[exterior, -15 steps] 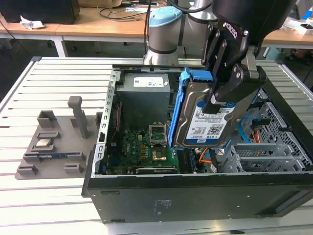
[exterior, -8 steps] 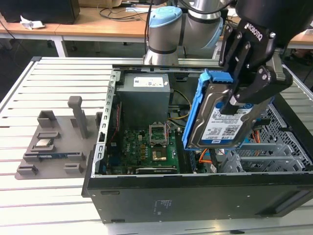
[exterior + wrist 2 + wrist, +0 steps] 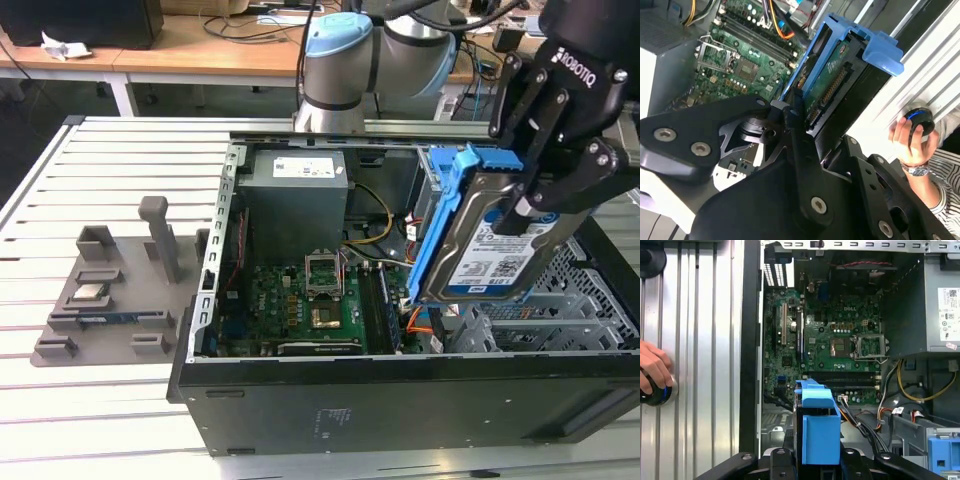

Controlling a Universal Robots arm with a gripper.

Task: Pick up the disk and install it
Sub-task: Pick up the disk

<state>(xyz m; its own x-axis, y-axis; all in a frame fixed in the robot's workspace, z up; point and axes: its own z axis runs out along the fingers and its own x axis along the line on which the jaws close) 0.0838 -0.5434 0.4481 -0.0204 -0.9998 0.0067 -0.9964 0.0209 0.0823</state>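
Carrying, we judge, is the step: the black gripper (image 3: 537, 195) clenches the blue-framed silver metal disk (image 3: 480, 250) over the drive-bay corner of the open black computer case (image 3: 400, 400), where seating demands square alignment.

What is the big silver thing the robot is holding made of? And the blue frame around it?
The disk looks like metal: silvery, dull shine, flat hard faces, with a paper-like white-and-blue label. Its blue frame looks like plastic: even bright colour, smooth moulded shape, soft sheen.
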